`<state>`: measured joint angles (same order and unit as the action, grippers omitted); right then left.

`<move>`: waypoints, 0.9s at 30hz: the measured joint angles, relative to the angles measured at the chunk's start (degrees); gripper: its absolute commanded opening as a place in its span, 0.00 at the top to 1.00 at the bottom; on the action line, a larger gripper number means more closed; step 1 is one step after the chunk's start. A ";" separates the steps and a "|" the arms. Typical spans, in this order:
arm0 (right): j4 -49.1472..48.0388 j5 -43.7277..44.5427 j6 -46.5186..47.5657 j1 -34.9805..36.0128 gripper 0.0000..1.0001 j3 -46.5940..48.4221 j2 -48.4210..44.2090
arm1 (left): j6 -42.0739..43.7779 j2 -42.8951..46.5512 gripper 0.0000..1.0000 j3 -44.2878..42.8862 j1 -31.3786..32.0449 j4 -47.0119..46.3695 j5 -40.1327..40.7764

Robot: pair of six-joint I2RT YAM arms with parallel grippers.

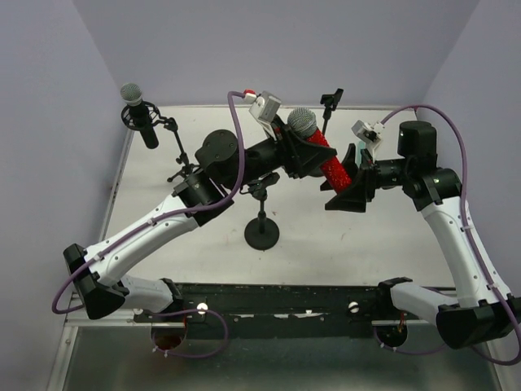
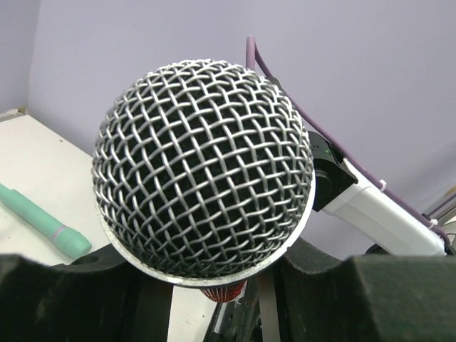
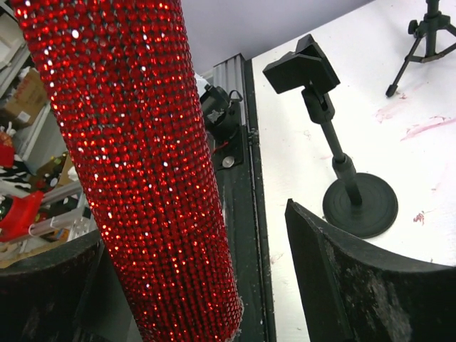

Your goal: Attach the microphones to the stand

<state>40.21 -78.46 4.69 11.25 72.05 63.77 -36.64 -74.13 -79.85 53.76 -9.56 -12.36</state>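
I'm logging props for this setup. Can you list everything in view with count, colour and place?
red microphone: one, sparkly red body, silver mesh head, in the air over mid table between both claws
black microphone: one, black, silver mesh head, mounted on the tripod stand, back left
mint-green microphone: one, green with a lavender band, lying on the table
round-base stand: one, black, table centre, clip empty
third stand: one, black, back centre, base hidden
left claw: black, shut on the red microphone just under its head
right claw: black, open around its lower body
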 measured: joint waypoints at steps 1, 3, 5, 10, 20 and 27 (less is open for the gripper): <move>0.07 0.00 0.13 0.07 0.18 0.04 0.09 | 0.26 -0.24 1.00 -0.35 0.02 0.20 -0.17; 0.26 0.00 0.37 0.07 0.21 0.33 0.37 | 1.09 -0.96 1.00 -1.27 0.00 1.07 -0.63; 0.26 0.00 0.70 0.07 0.27 0.94 0.79 | 1.53 -1.25 1.00 -1.57 0.00 1.60 -0.87; 0.48 -0.26 1.40 0.07 0.66 1.81 1.53 | 3.17 -1.62 1.00 -1.99 0.00 3.13 -1.57; 2.84 -3.69 7.10 1.05 1.00 2.73 2.54 | 2.47 -1.51 0.09 -2.40 -0.39 4.48 -1.60; 6.25 -3.45 11.15 1.11 1.00 3.26 3.08 | 9.35 12.44 0.02 11.54 -1.90 6.43 -1.70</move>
<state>46.46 -81.91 15.84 12.36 75.31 66.85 -27.29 -61.69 -68.31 51.86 -3.14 -14.06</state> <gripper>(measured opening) 0.494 0.983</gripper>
